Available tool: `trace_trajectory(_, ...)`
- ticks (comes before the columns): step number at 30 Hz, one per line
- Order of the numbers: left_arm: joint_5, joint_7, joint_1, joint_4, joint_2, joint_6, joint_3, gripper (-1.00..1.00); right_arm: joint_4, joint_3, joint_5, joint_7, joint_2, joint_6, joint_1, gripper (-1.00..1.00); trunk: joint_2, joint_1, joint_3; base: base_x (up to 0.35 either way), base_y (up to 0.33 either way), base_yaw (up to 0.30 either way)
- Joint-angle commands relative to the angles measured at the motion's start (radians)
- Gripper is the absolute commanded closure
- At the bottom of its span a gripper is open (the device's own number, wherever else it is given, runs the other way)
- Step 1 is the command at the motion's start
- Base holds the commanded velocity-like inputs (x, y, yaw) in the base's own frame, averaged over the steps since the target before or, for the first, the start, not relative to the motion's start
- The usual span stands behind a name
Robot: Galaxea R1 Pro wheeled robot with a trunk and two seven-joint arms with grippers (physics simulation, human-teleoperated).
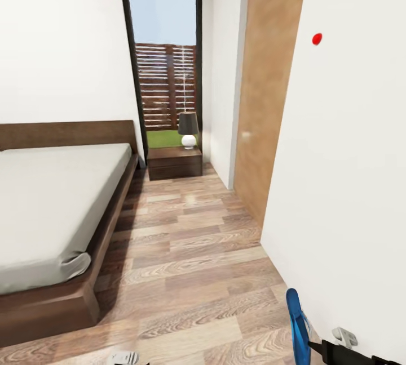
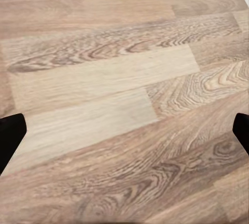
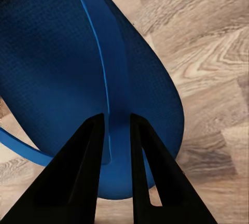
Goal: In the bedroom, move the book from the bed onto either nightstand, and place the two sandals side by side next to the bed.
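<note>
Beside the bed (image 1: 51, 207), carrying one blue sandal (image 1: 295, 320) clamped in the right claw (image 3: 115, 125) above the floor (image 1: 192, 252), keeping the left claw (image 2: 124, 130) wide and empty, nightstand (image 1: 175, 162) ahead, sandal placement and book transfer judged pending.

Slatted wooden fence (image 1: 167, 86) and green grass (image 1: 164, 138) outside, small red dot (image 1: 317, 39) on white wall (image 1: 349, 156)

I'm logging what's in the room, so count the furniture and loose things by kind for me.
Bed: 1
Nightstand: 1
Lamp: 1
Sandal, in the right gripper: 1
Total: 4
</note>
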Motion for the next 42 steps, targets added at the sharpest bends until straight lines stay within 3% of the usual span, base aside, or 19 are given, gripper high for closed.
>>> trace_trajectory(1, -0.002, -0.007, -0.001, -0.001, -0.001, 0.006, 0.004, -1.00, -0.001, 0.004, -0.011, 0.001, -0.001, 0.010, 0.000, 1.00, 0.000, 0.000, -0.001, 0.000, 0.000, 0.291)
trace_trajectory(20, -0.002, -0.007, -0.001, -0.001, -0.001, 0.007, 0.004, -1.00, -0.001, 0.004, -0.011, 0.001, -0.001, 0.010, 0.000, 1.00, 0.000, 0.000, -0.001, 0.035, 0.000, 0.281)
trace_trajectory(42, -0.001, -0.007, -0.001, -0.001, -0.001, 0.007, 0.004, -1.00, -0.001, 0.004, -0.011, 0.001, -0.001, 0.010, 0.000, 1.00, 0.000, 0.000, -0.001, 0.316, 0.000, 0.014)
